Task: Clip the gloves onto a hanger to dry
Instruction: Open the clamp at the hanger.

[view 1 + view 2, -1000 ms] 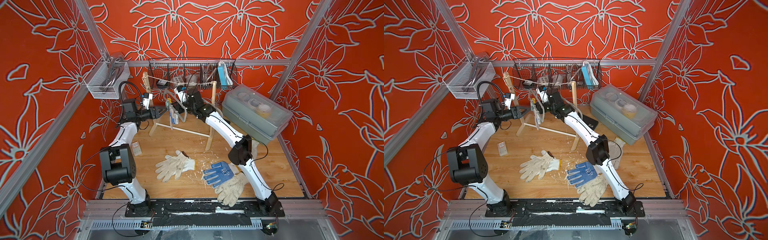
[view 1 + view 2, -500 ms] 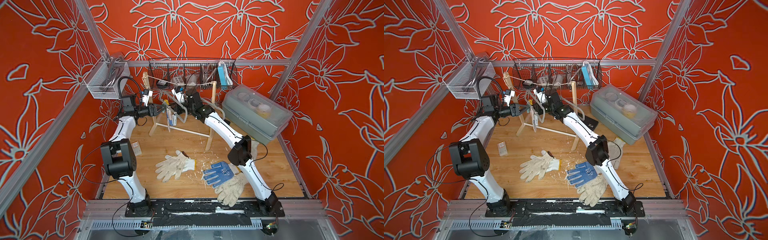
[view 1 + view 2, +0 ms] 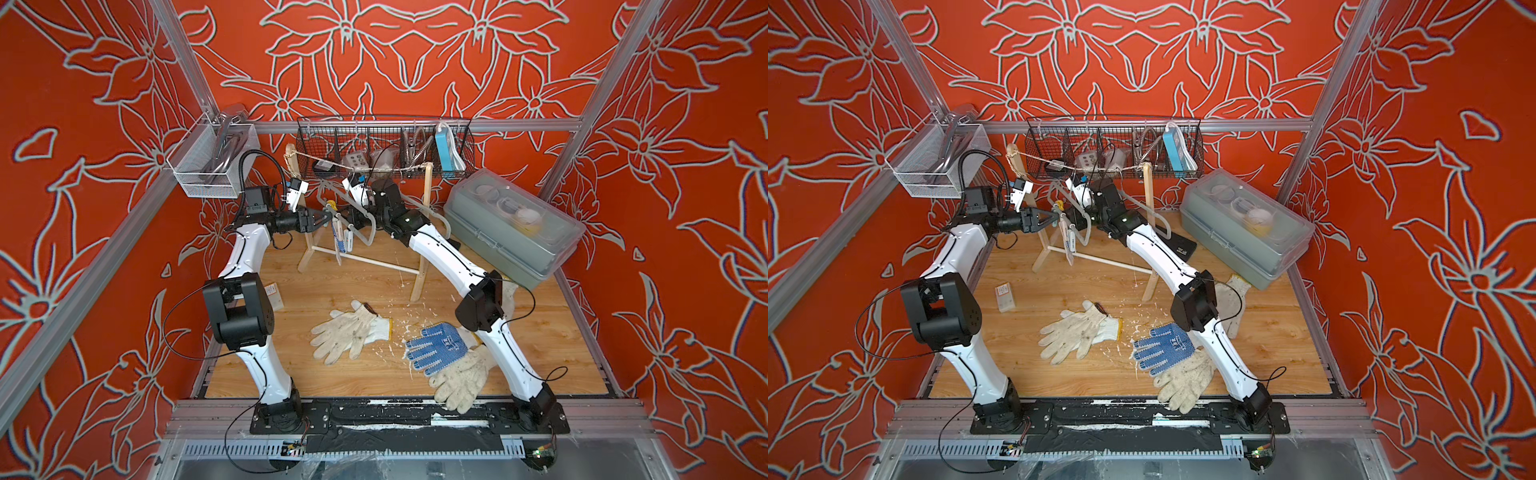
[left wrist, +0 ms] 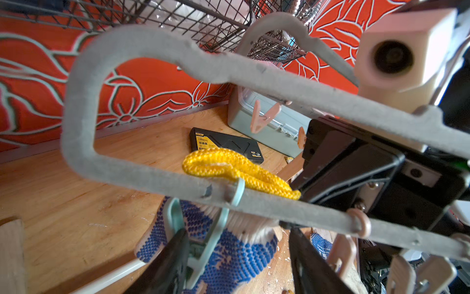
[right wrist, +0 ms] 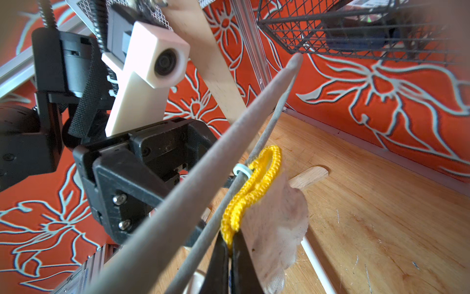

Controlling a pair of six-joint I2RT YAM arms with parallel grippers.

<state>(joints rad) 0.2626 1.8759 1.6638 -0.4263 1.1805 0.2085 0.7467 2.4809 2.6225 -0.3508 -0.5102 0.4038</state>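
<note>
The right gripper point(image 5: 229, 254), closed on the glove point(image 5: 274, 224) cuff, steadies it at the hanger point(image 5: 178, 198). The left gripper point(image 4: 236, 244), half open, straddles the clip point(image 4: 212, 236).

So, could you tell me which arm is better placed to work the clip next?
Likely left arm: its open jaws straddle the green clip. The right arm's jaws are shut on the glove's yellow cuff.

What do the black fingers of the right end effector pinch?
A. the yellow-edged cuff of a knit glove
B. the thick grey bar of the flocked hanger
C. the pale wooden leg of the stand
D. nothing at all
A: in the right wrist view the right end effector is shut on the yellow-edged cuff of the knit glove, just beside the grey flocked hanger.
</note>
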